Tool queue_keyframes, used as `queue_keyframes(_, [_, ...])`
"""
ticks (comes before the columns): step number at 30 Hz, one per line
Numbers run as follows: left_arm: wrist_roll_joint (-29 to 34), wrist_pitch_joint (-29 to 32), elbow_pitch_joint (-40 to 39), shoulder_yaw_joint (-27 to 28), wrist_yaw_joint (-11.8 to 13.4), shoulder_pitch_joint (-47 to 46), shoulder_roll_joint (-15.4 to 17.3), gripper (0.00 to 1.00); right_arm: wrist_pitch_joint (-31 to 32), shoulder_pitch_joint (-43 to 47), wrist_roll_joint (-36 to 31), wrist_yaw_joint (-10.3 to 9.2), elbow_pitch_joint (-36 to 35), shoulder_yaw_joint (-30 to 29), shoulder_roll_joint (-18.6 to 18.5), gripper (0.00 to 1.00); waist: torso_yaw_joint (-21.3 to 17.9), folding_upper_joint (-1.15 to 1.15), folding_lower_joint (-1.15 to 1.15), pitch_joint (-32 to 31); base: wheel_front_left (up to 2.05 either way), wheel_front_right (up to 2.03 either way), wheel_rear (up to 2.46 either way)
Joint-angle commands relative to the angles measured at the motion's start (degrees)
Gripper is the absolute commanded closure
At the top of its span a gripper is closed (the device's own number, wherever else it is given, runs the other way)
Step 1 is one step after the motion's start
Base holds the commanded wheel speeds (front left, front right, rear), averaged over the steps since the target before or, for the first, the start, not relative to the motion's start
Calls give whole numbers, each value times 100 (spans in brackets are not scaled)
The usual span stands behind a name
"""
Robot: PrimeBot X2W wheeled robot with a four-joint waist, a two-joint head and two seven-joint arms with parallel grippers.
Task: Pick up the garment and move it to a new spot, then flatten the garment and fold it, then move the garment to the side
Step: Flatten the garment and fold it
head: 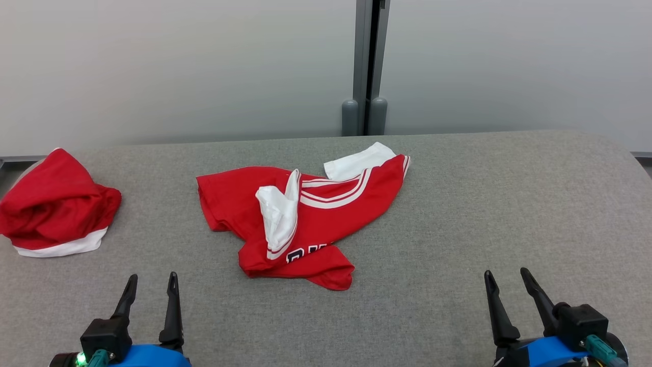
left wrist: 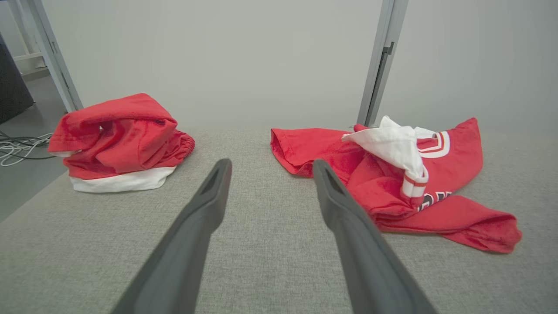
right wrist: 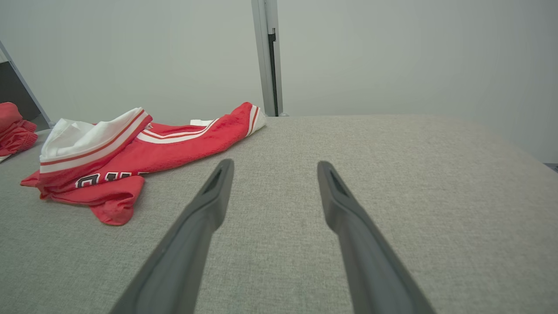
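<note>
With the left gripper (head: 153, 278) and right gripper (head: 507, 272) both spread empty at the near edge, grabbing the crumpled garment (head: 305, 219) might have pinched stacked folds and twisted it.

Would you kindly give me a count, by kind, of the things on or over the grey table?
Red and white garments: 2, the crumpled jersey in the middle of the table and the bundle at its left edge.
Grippers: 2, the left gripper and the right gripper, both open and empty.
Total: 4.
</note>
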Motion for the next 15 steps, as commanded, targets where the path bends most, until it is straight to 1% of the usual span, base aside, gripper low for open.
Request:
queue_keyframes(1, [26,-17,8,21,-4,-66,24,0,-27,52,31,3,3,5,6,0,-2,0,0,1,0,0,0])
queue_keyframes(15, [14,-17,10,52,-25,-73,52,0,-27,17,71,3,53,31,5,0,-35,0,0,5,0,0,0])
